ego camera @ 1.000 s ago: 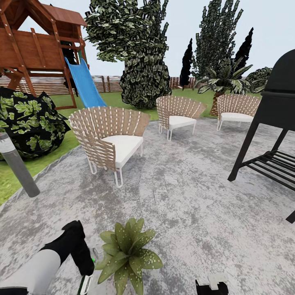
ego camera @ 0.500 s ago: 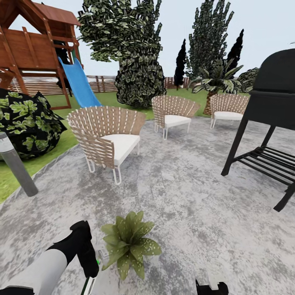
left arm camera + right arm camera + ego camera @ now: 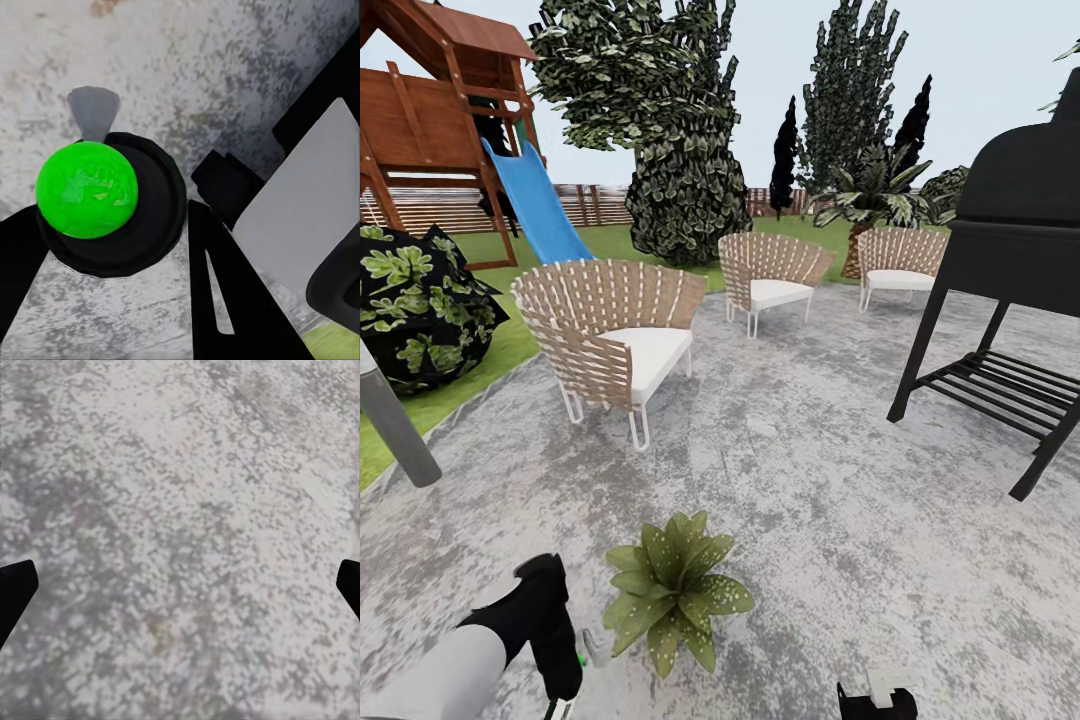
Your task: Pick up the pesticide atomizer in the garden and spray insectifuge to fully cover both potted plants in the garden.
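Since a second ago your whole view has swung a bit, so the chairs and the grill slid left in the picture, and that's the camera moving, not the furniture; the potted plant (image 3: 672, 590) now sits a little higher and farther from your left gripper (image 3: 565, 690). You're parked on the grey patio (image 3: 810, 500), with that plant in the near middle, just right of the left gripper and not touching it. Your left fingers (image 3: 217, 300) are clamped on the pesticide atomizer (image 3: 87, 189): from the left wrist camera you look straight down its length at a bright green round end inside a black ring, so its long axis runs roughly away from the camera toward the paving, with a pale grey nozzle bit poking out beyond. In the head view a small pale tip shows by the gripper, aimed toward the plant. Your right gripper (image 3: 180, 585) hangs over bare paving with its fingertips wide apart. Farther off are the woven chairs (image 3: 610, 335), a black grill (image 3: 1010, 250) on the right, and a blue slide (image 3: 535, 205) at far left.
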Robot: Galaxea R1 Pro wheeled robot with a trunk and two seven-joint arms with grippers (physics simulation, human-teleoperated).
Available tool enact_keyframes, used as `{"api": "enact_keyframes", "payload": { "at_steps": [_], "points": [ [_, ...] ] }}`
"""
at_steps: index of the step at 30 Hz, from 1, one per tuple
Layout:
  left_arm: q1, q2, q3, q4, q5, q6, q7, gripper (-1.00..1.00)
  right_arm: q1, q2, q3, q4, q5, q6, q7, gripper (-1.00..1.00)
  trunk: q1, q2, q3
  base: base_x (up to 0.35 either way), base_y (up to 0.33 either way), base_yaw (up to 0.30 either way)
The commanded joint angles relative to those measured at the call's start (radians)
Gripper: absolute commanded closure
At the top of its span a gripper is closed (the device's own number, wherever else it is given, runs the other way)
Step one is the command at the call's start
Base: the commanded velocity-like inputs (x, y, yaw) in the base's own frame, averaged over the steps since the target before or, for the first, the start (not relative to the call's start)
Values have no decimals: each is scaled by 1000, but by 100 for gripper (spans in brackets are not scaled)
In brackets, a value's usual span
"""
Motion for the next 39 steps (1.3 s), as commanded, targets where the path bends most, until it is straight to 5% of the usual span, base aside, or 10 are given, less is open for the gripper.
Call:
{"api": "enact_keyframes", "payload": {
  "at_steps": [1, 7, 15, 39],
  "points": [
    [1, -6, -3, -6, 1, 7, 0, 100, -1, 0, -7, 1, 11, -3, -2, -100, 0, 0, -1, 0, 0, 0],
    [-5, -55, -5, -51, -2, 19, -7, 100, -1, -2, -10, 1, 11, -3, -4, -100, 0, 0, -1, 0, 0, 0],
    [-1, -32, -11, -71, -23, 7, -14, 100, -1, -1, -9, 1, 11, -3, -4, -100, 0, 0, -1, -9, 0, 0],
    [-48, -44, -12, -78, -22, 16, -6, 100, -1, -1, -10, 1, 11, -3, -4, -100, 0, 0, -1, -95, 69, -78]
  ]
}}
